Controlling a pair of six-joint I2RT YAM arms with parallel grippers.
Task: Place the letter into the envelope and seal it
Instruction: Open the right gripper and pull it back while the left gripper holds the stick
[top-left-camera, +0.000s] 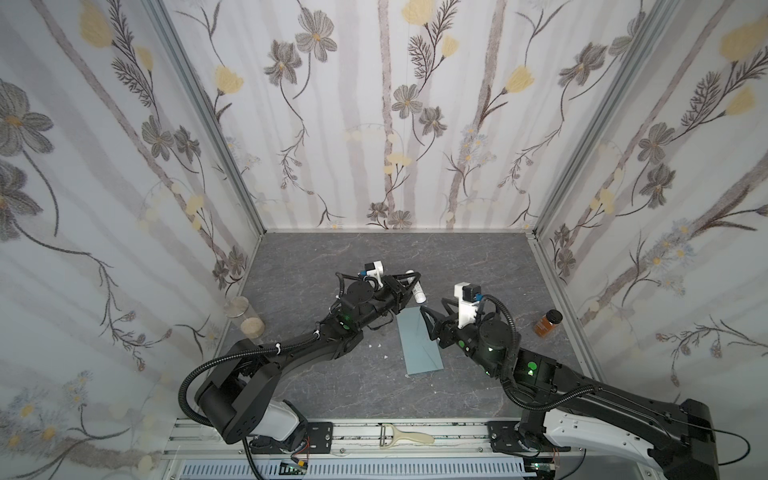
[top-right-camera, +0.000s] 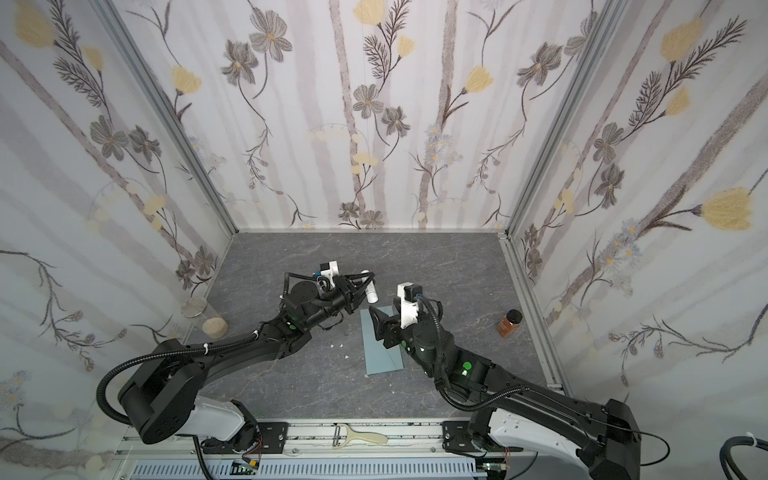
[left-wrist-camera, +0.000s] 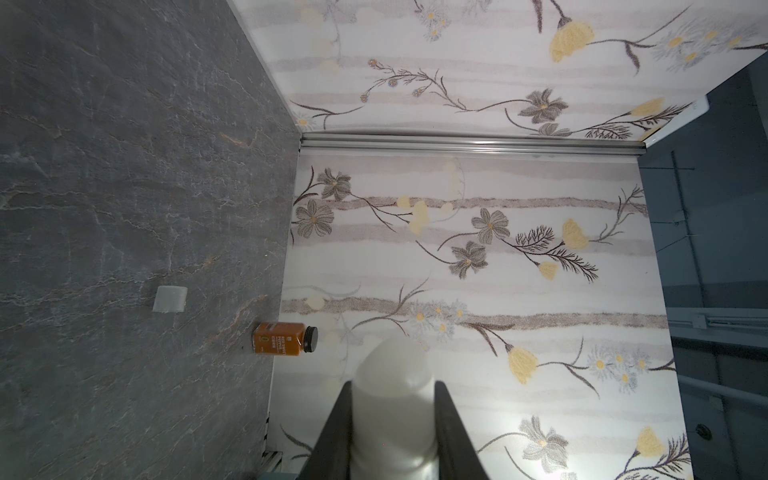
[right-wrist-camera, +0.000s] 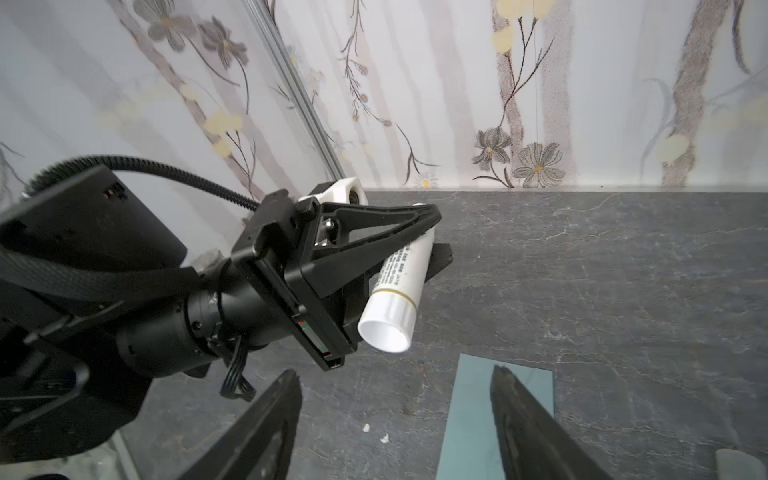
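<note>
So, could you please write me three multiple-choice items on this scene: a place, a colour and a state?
1. Where does the envelope lie? A. On a chair. B. Flat on the table. C. In a drawer.
2. What colour is the tube in the left gripper? A. White. B. Red. C. Green.
3. How do the right gripper's jaws stand? A. Shut on the tube. B. Shut on the envelope. C. Open, empty.
Answers: 1 B, it lies flat on the grey table in both top views; 2 A, the right wrist view shows it white; 3 C, they stand wide apart with nothing between.
</note>
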